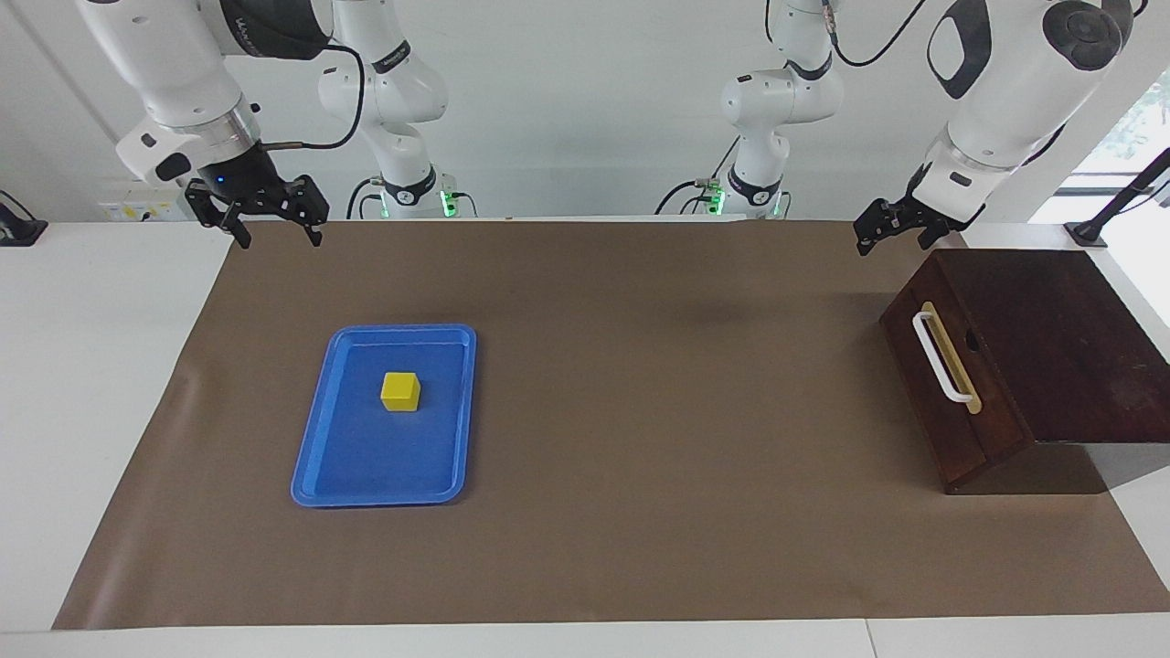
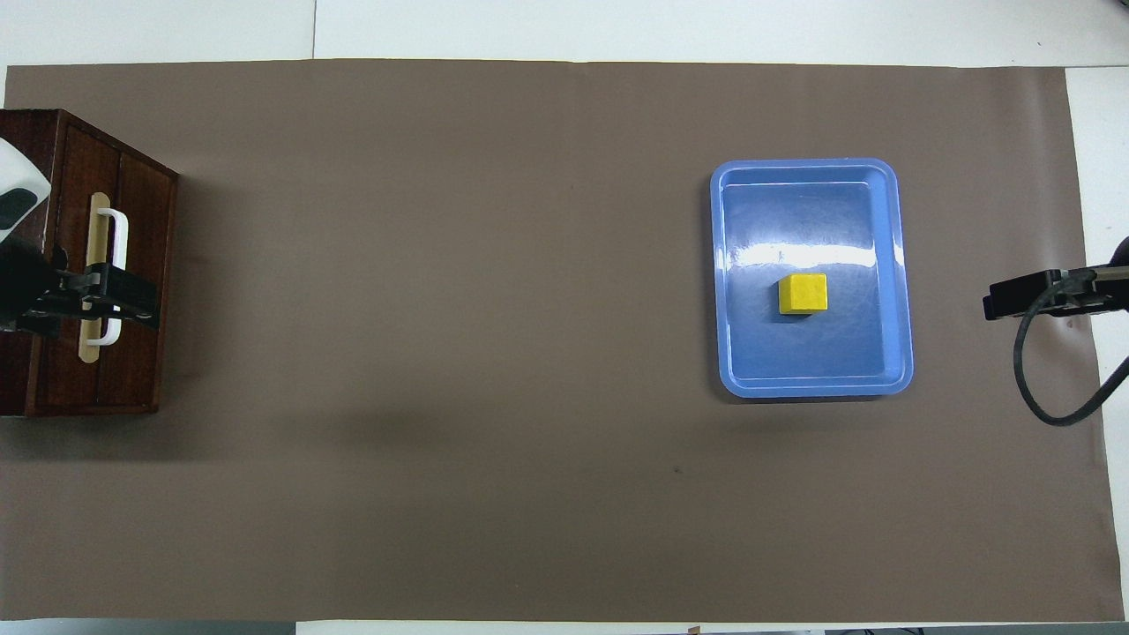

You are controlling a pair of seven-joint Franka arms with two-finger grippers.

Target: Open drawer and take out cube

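Found the cube sitting in the blue tray, on the part of the tray floor nearer the robots, flat on one face and touching none of the tray walls. Tray lay on the brown mat toward the right arm's end of the table, well in from every mat edge.

At the left arm's end, right at the mat's short edge, stood the dark wooden box. Drawer in its front shut flush, white handle on its tan strip facing the middle of the table. Cube and drawer well apart, nearly the whole mat between them.

Right gripper hung high in the air over the mat near the middle of its short edge at the right arm's end, fingers pointing down and spread wide, nothing between them. Clear of the tray and of the cube. From overhead, only a black edge of it showed at the mat's short edge, with a loop of cable below.

Left gripper hung in the air above the box's front, touching neither box nor handle. Fingers spread, holding nothing. From overhead, covered the handle's nearer end, though raised above it.
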